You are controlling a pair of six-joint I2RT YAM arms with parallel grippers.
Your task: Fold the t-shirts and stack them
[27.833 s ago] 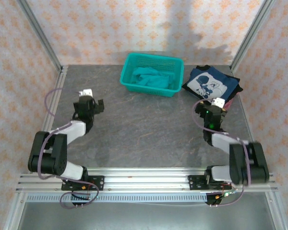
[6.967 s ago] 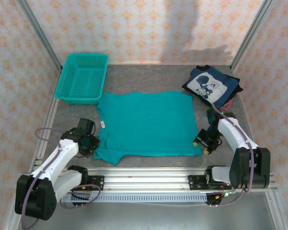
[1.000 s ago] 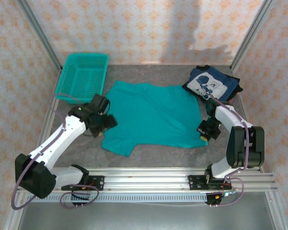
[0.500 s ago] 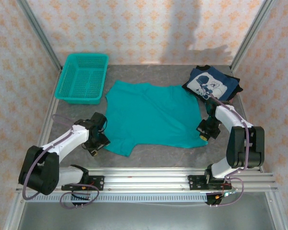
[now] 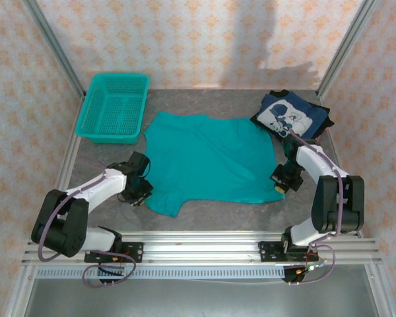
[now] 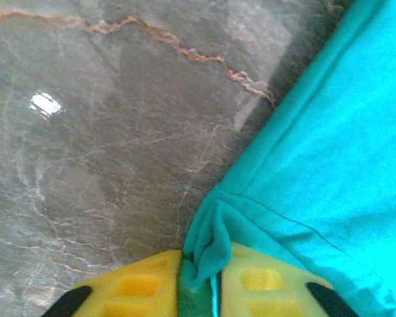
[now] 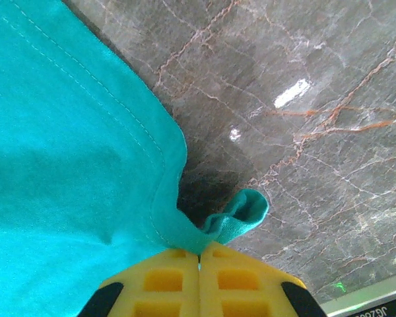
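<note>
Left gripper (image 6: 199, 285) & right gripper (image 7: 199, 274) each clamp just a thin nip of soft teal cloth t-shirt (image 5: 208, 158); hard tug prob slips it.

Left fingers (image 6: 264, 287), right fingers (image 7: 165, 281) pinched.

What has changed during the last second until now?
The left end effector moved back toward its base and closed on the left edge of the teal t-shirt. The right end effector stays clamped on its right corner; the basket and navy t-shirt have not moved.
</note>
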